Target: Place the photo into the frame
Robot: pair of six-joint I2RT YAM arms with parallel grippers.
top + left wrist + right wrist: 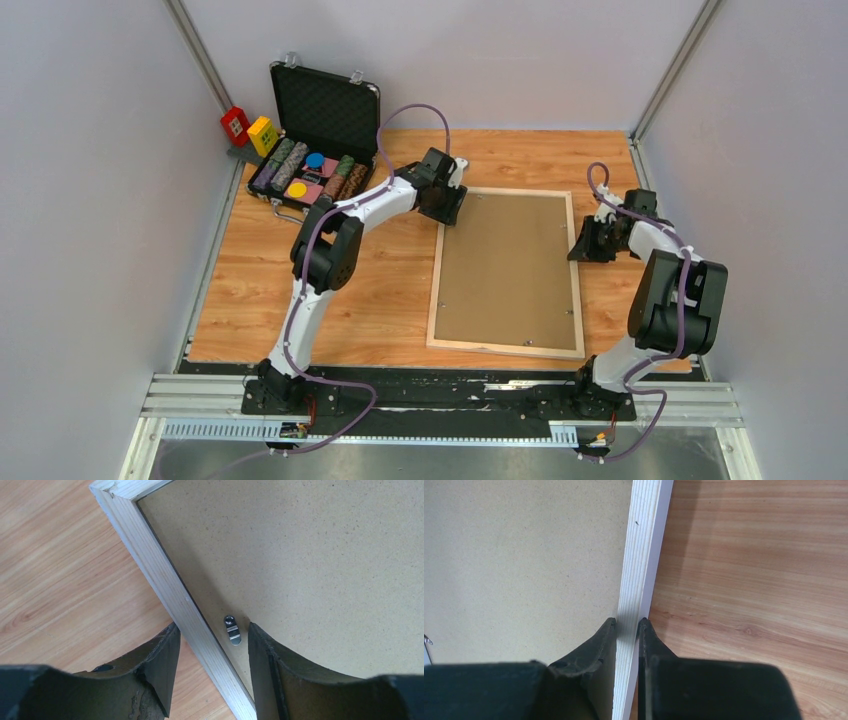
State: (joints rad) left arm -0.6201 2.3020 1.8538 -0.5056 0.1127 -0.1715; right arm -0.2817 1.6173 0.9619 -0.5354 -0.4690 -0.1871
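Right tool point(627, 622) grips the frame point(644, 555); left tool point(212, 630) gapes astride its rail and clip point(232, 630).

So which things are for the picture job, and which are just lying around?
For the job: the frame, the backing board in it, its metal clip, the left tool, the right tool.
Just lying about: the black case, the chips in it, the red block, the yellow block.

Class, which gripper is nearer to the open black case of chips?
Left. The left gripper hangs over the frame's far left corner, just right of the black case; the right gripper clamps the frame's right rail, across the frame from it.
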